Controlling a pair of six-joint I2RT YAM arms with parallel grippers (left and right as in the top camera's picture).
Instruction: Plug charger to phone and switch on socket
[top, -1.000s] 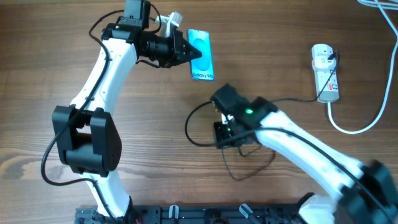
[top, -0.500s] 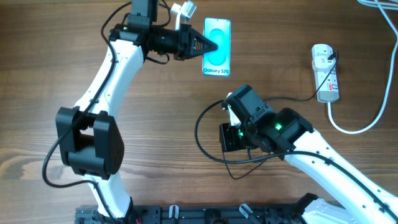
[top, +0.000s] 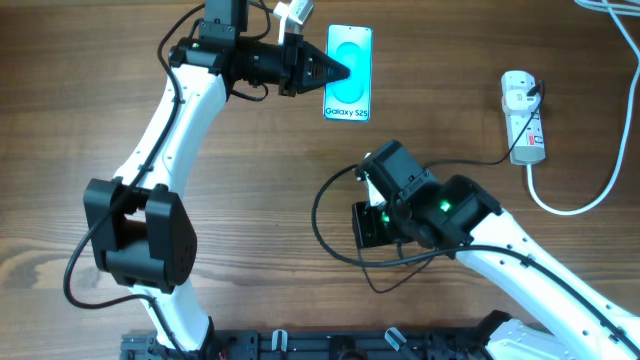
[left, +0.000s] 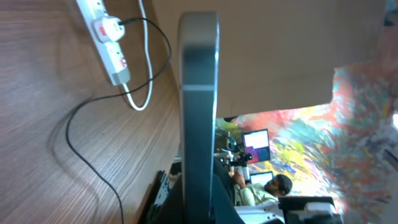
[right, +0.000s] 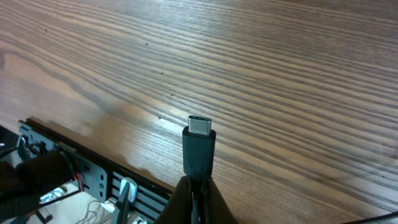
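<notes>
Flat white-framed phone (top: 348, 72) with a bright cyan screen, at the far middle of the brown wood-grain table (top: 250, 200), pinched at its left long edge by the left gripper (top: 329, 72).

Faces screen up in the overhead view, dark text edge nearest the robot bases; appears edge-on in the left wrist view. Cannot tell whether it touches the table. Left arm stretched far forward, wrist turned right toward the phone. Nearer the bases, thin black charger cable (right: 199, 152) clamped just behind its small metal connector tip (right: 200, 126) by the right gripper (top: 368, 222), tip above bare wood, right arm bent in from the lower right. White elongated power adapter (top: 522, 118) with thick white cord (top: 590, 200) at the right, well apart from the phone.
</notes>
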